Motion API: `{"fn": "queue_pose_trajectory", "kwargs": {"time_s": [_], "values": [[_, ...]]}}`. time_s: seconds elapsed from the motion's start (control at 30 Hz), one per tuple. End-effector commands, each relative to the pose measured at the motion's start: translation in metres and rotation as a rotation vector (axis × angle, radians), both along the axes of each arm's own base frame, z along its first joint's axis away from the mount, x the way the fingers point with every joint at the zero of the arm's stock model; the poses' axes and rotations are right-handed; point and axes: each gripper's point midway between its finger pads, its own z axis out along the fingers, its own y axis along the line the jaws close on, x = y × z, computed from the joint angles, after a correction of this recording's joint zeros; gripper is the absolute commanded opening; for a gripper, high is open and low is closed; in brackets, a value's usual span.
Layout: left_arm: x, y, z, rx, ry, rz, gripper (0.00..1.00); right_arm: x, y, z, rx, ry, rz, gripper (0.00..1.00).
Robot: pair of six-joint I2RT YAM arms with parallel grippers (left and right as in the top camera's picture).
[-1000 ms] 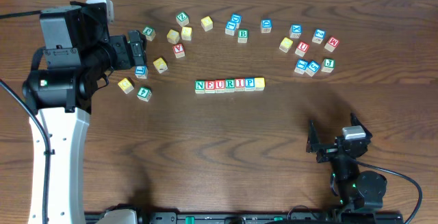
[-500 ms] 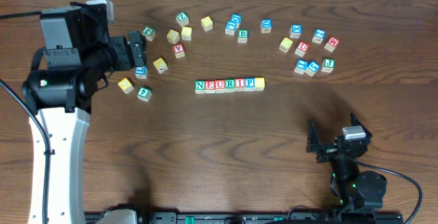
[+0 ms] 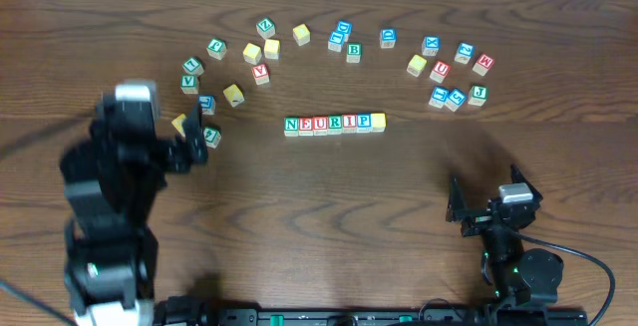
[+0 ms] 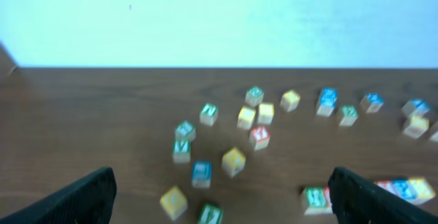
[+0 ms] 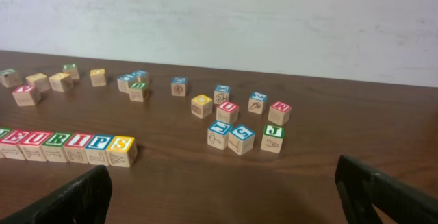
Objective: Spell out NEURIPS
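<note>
The NEURIPS cubes (image 3: 334, 123) stand in one straight row at the table's middle: green N, red E, red U, green R, red I, blue P and a yellow-topped S. The right wrist view shows the row's end (image 5: 68, 145), and the blurred left wrist view shows it (image 4: 404, 190) at the lower right. My left gripper (image 3: 194, 145) hangs open left of the row, over a yellow cube (image 4: 174, 201) and a green one (image 4: 210, 214), holding nothing. My right gripper (image 3: 486, 204) rests open and empty near the front right, well clear of the row.
Loose letter cubes lie in an arc behind the row. One group is at the back left (image 3: 229, 67) with a red V (image 3: 260, 72), a green B (image 3: 353, 52) sits mid-back, and another group is at the back right (image 3: 449, 72) with a green J (image 3: 478, 94).
The left arm has swung back fast from the back-left cubes toward the front edge, uncovering two green cubes there. The right arm and the row have not moved.
</note>
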Motion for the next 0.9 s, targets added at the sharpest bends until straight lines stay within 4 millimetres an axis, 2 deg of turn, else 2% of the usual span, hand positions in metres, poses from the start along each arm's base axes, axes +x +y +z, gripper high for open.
{"fn": "queue_pose_trajectory", "kwargs": {"time_s": [0.0, 0.17, 0.33, 0.63, 0.73, 0.87], "values": [[-0.018, 0.007, -0.039, 0.034, -0.033, 0.040, 0.98, 0.000, 0.000, 0.000, -0.012, -0.006, -0.003, 0.99], [-0.034, 0.005, -0.075, 0.043, -0.110, 0.043, 0.98, 0.000, 0.000, 0.000, -0.012, -0.006, -0.003, 0.99], [-0.048, 0.008, -0.098, 0.054, -0.159, 0.070, 0.98, 0.000, 0.000, 0.000, -0.012, -0.006, -0.003, 0.99], [-0.056, 0.007, -0.120, 0.055, -0.217, 0.071, 0.98, 0.000, 0.000, 0.000, -0.012, -0.006, -0.003, 0.99], [-0.058, 0.007, -0.139, 0.050, -0.164, 0.070, 0.97, 0.000, 0.000, 0.000, -0.012, -0.006, -0.003, 0.99], [-0.058, 0.005, -0.141, 0.049, -0.162, 0.065, 0.98, 0.000, 0.000, 0.000, -0.012, -0.006, -0.003, 0.99]]}}
